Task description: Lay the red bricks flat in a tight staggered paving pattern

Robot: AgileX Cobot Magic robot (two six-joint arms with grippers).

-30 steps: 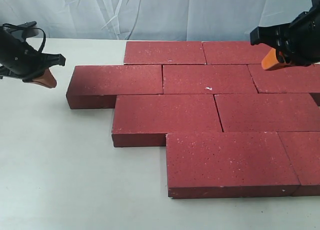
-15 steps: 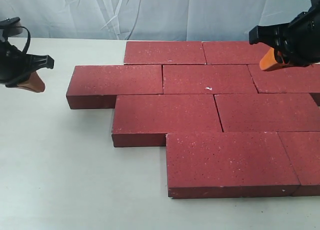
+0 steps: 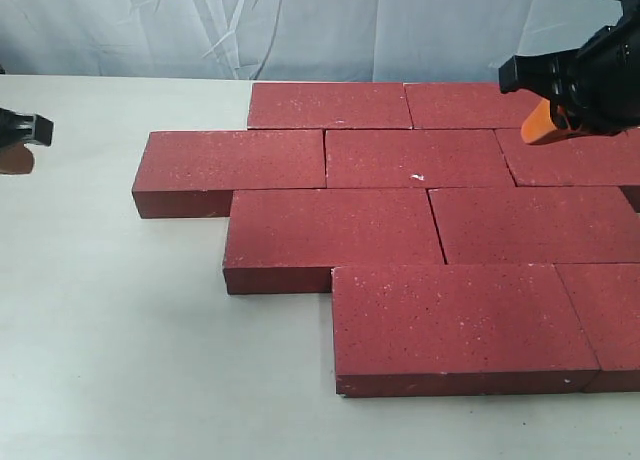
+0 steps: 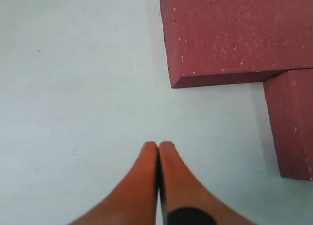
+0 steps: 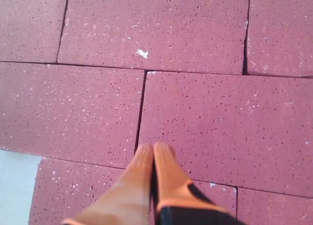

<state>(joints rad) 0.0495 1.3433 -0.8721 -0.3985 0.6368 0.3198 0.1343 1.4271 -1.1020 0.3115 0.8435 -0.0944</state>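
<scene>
Several dark-red speckled bricks (image 3: 400,225) lie flat on the white table in four tight staggered rows; one in the second row carries a small white chip (image 3: 418,177). At the exterior view's far left edge my left gripper (image 3: 15,158) is mostly out of frame. In its wrist view the left gripper (image 4: 158,146) is shut and empty over bare table, apart from a brick corner (image 4: 215,39). My right gripper (image 3: 540,128) hovers at the back right above the bricks. Its wrist view shows the right gripper (image 5: 154,147) shut and empty over a joint between bricks (image 5: 205,122).
A pale wrinkled backdrop (image 3: 250,25) closes the far side. White table (image 3: 110,310) extends left of and in front of the bricks. The pattern runs past the exterior view's right edge.
My left gripper has drawn back leftward from the brick rows and now nearly leaves the exterior view. The right gripper has barely moved, and the bricks stay put.
</scene>
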